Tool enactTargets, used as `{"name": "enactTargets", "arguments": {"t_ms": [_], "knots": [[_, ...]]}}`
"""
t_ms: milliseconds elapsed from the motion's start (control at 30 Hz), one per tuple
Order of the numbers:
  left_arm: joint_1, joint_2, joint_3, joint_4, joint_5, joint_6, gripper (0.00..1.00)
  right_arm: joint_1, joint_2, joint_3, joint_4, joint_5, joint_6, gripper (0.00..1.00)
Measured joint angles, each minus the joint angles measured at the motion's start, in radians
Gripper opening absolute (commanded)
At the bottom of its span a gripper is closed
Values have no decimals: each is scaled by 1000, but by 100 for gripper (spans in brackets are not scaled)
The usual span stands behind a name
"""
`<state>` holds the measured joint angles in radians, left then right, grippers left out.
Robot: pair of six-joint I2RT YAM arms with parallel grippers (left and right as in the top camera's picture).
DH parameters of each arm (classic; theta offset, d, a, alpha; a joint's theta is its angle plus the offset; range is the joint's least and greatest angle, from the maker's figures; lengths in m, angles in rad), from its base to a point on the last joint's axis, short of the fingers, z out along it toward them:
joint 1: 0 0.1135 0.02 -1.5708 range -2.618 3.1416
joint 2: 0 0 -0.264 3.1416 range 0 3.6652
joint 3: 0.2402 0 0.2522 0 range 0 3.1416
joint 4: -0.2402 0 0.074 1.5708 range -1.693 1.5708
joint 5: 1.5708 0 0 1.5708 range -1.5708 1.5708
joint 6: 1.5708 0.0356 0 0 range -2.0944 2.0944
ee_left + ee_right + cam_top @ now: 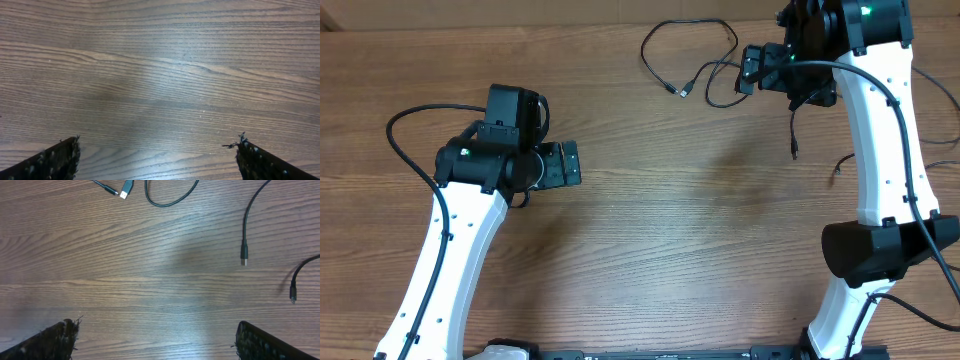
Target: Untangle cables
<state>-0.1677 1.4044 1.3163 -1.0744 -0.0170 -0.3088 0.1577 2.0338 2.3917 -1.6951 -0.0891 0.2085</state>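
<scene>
A brown wooden table (650, 250) is filling almost every view, its dark grain running in long wavy lines from side to side. Along the far edge in the overhead view, a plain, paler tan strip (470, 10) is showing beyond the wood; whether it is floor or wall is unclear. Soft light is leaving a pale sheen (145, 105) on the tabletop

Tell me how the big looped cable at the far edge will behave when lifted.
Probably floppy: the cable lies in loose curves, so it would drape and dangle. Likely light, being thin. Its plug end may swing or snag.
</scene>
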Motion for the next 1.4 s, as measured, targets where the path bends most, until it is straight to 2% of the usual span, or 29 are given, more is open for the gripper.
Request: {"name": "enactTargets", "arguments": {"t_ms": [867, 1000, 1167, 1400], "knots": [[0, 0, 0, 9, -25, 0, 100, 0, 0, 0, 0, 0, 0, 100], [0, -31, -1, 105, -26, -2, 100, 0, 0, 0, 0, 0, 0, 100], [0, -168, -63, 250, -29, -19, 100, 0, 0, 0, 0, 0, -1, 100], [0, -429, -409, 624, -33, -52, 100, 0, 0, 0, 0, 0, 0, 100]]}}
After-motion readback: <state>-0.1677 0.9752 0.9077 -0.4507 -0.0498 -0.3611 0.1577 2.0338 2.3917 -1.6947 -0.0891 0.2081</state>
